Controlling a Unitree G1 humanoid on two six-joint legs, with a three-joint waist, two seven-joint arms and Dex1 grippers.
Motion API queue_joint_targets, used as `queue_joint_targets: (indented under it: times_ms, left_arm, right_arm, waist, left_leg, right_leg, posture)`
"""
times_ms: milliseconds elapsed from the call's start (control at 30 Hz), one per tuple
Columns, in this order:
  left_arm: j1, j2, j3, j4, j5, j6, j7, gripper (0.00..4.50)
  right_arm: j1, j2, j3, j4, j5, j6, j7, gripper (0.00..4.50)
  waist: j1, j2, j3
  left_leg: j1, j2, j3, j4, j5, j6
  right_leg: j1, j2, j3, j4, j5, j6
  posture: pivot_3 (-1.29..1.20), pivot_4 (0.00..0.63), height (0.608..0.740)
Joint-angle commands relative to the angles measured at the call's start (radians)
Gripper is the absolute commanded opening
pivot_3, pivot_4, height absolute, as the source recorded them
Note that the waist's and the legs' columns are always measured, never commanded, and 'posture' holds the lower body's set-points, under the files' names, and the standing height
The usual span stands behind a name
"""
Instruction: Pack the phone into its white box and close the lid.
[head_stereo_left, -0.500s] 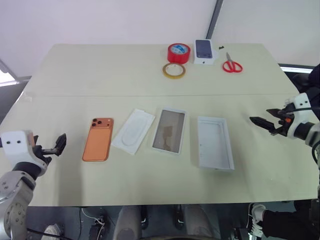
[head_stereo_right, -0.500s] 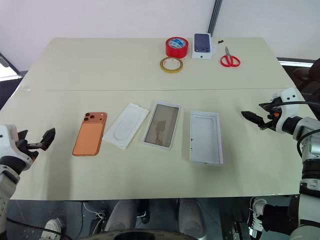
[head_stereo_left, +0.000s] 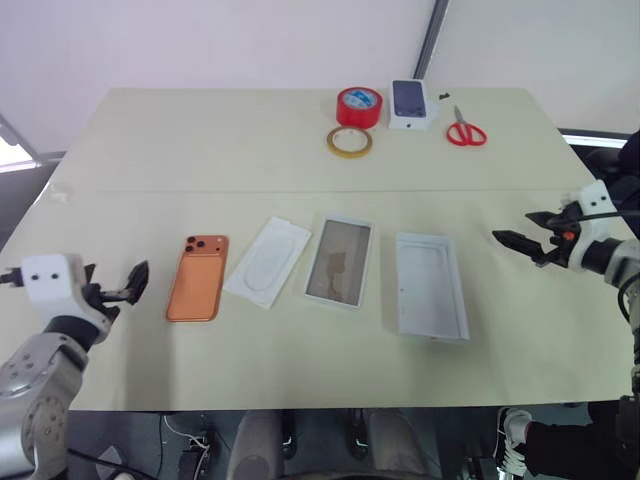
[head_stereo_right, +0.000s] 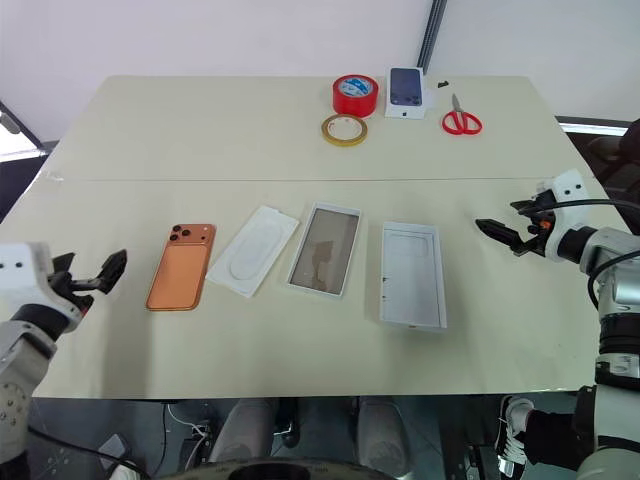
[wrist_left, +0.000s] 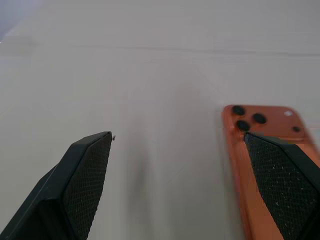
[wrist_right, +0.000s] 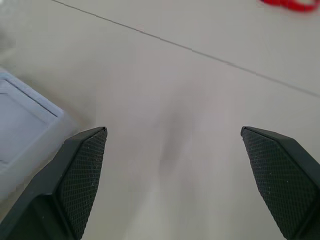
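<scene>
The orange phone lies flat, camera block up, at the left of the table. My left gripper hovers open just left of it, fingers pointing at it and apart from it; the left wrist view shows the phone beside one fingertip. The white box, a shallow empty tray, lies right of centre. My right gripper is open to the right of the box and holds nothing. A corner of the white box shows in the right wrist view.
Between phone and box lie a white moulded insert and a white-rimmed tray with a brownish inside. At the far edge sit a red tape roll, a yellowish tape ring, a small white box picturing a dark phone and red scissors.
My left gripper has moved a little to the right, closer to the phone. The right gripper has hardly shifted. Nothing on the table has moved.
</scene>
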Motion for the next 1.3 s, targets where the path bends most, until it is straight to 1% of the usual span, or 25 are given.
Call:
queue_joint_targets:
  times_ms: [33,133,233,300,400,500,600,700,800,833,900,1033,1167,1200,1233,1300]
  left_arm:
    - [-0.031,0.008,-0.065,-0.062,-0.043,0.027,-0.018,4.43]
    - [-0.075,0.004,-0.138,-0.082,-0.090,0.081,-0.021,4.43]
    - [-0.117,-0.005,-0.181,-0.091,-0.131,0.135,-0.004,4.43]
    - [-0.166,-0.016,-0.223,-0.087,-0.140,0.192,0.033,4.43]
    - [-0.213,0.006,-0.234,-0.053,-0.136,0.282,0.072,4.43]
    - [-0.320,0.001,-0.243,0.024,-0.139,0.390,0.119,4.43]
    - [-0.407,0.003,-0.235,0.090,-0.163,0.464,0.111,4.43]
    - [-0.502,-0.007,-0.246,0.185,-0.183,0.565,0.095,4.43]
    - [-0.556,-0.003,-0.265,0.247,-0.191,0.624,0.063,4.43]
    - [-0.578,0.003,-0.296,0.275,-0.182,0.646,0.050,4.43]
    - [-0.613,0.012,-0.354,0.325,-0.162,0.662,0.024,4.43]
    - [-0.649,0.015,-0.410,0.389,-0.133,0.652,-0.015,4.43]
    - [-0.654,0.004,-0.425,0.414,-0.126,0.655,-0.048,4.43]
    - [-0.654,0.002,-0.427,0.416,-0.121,0.654,-0.051,3.92]
    - [-0.654,-0.002,-0.423,0.419,-0.116,0.654,-0.052,3.59]
    - [-0.654,-0.006,-0.417,0.422,-0.110,0.653,-0.055,2.58]
  right_arm:
    - [0.011,0.013,0.007,-0.185,0.042,0.051,-0.001,4.48]
    - [0.039,0.041,0.048,-0.357,0.067,0.106,-0.006,4.48]
    - [0.069,0.068,0.096,-0.517,0.085,0.163,-0.018,4.48]
    - [0.082,0.093,0.145,-0.613,0.093,0.196,-0.029,4.48]
    - [0.099,0.129,0.216,-0.739,0.091,0.248,-0.070,4.48]
    - [0.128,0.156,0.270,-0.845,0.101,0.283,-0.093,4.48]
    - [0.146,0.179,0.294,-0.895,0.106,0.310,-0.122,4.48]
    - [0.162,0.182,0.322,-0.917,0.088,0.294,-0.129,4.48]
    - [0.166,0.192,0.338,-0.937,0.085,0.295,-0.147,4.48]
    - [0.166,0.194,0.338,-0.939,0.086,0.295,-0.151,4.48]
    - [0.168,0.197,0.336,-0.947,0.092,0.294,-0.156,4.48]
    - [0.174,0.200,0.347,-0.973,0.096,0.298,-0.162,4.48]
    - [0.179,0.165,0.378,-1.005,0.077,0.298,-0.139,4.48]
    - [0.178,0.155,0.389,-1.009,0.070,0.298,-0.133,4.50]
    - [0.176,0.144,0.401,-1.014,0.067,0.303,-0.126,4.50]
    - [0.165,0.121,0.432,-1.023,0.058,0.329,-0.118,4.50]
  waist:
    - [0.000,0.000,0.000]
    - [0.000,0.000,0.000]
    - [0.001,0.000,0.000]
    - [0.002,0.000,0.000]
    - [0.002,-0.001,0.000]
    - [0.005,-0.001,0.000]
    - [0.006,-0.001,0.000]
    - [0.006,-0.002,0.000]
    - [0.004,-0.002,0.000]
    - [0.003,-0.002,0.000]
    - [0.003,-0.002,0.000]
    - [0.003,-0.002,0.000]
    - [0.006,-0.002,0.000]
    - [0.008,-0.002,0.000]
    - [0.008,-0.002,0.000]
    - [0.011,-0.002,0.000]
  left_leg:
    - [0.000,0.000,0.000,0.000,0.000,0.000]
    - [0.001,0.001,0.000,0.000,0.001,0.002]
    - [0.001,0.001,-0.001,0.002,0.001,0.002]
    - [0.001,0.001,-0.001,0.003,0.002,0.002]
    - [0.002,0.000,-0.003,0.004,0.002,0.001]
    - [0.001,0.000,-0.003,0.004,0.002,0.002]
    - [0.001,0.000,-0.004,0.004,0.002,0.002]
    - [0.001,-0.001,-0.003,0.006,0.002,0.002]
    - [0.001,-0.001,-0.004,0.006,0.002,0.002]
    - [0.001,-0.001,-0.004,0.006,0.002,0.002]
    - [0.001,-0.001,-0.004,0.006,0.002,0.002]
    - [0.001,-0.001,-0.004,0.006,0.002,0.002]
    - [0.001,-0.001,-0.004,0.006,0.002,0.002]
    - [0.001,-0.001,-0.004,0.006,0.002,0.002]
    - [0.001,-0.001,-0.004,0.006,0.002,0.002]
    - [0.001,-0.001,-0.004,0.006,0.002,0.002]
  right_leg:
    - [0.000,0.000,0.000,0.000,0.000,0.000]
    - [0.000,0.001,0.000,0.002,0.000,0.000]
    - [-0.001,0.001,0.000,0.006,-0.001,0.001]
    - [-0.001,0.001,0.000,0.009,-0.001,0.001]
    - [-0.001,0.001,0.000,0.010,-0.001,0.001]
    - [-0.001,0.002,0.000,0.010,-0.001,0.001]
    - [-0.001,0.001,-0.001,0.010,-0.001,0.002]
    - [-0.001,0.001,-0.001,0.010,-0.001,0.002]
    - [0.000,0.001,-0.001,0.010,-0.001,0.002]
    - [0.000,0.001,-0.001,0.010,-0.001,0.002]
    - [0.000,0.001,-0.001,0.010,-0.001,0.002]
    - [0.000,0.001,-0.001,0.011,-0.001,0.002]
    - [0.000,0.001,-0.001,0.011,-0.001,0.002]
    - [0.000,0.001,-0.001,0.011,-0.001,0.002]
    - [0.000,0.000,-0.001,0.011,-0.001,0.002]
    - [0.000,0.000,-0.001,0.010,-0.001,0.002]
  posture:
    - [0.00,0.150,0.740]
    - [0.00,0.150,0.740]
    - [0.00,0.150,0.740]
    - [0.00,0.150,0.740]
    - [0.00,0.150,0.740]
    - [0.00,0.150,0.740]
    - [0.00,0.150,0.740]
    - [0.00,0.150,0.740]
    - [0.00,0.150,0.740]
    - [0.00,0.150,0.740]
    - [0.00,0.150,0.740]
    - [0.00,0.150,0.740]
    - [0.00,0.150,0.740]
    - [0.00,0.150,0.740]
    - [0.00,0.150,0.740]
    - [0.00,0.150,0.740]
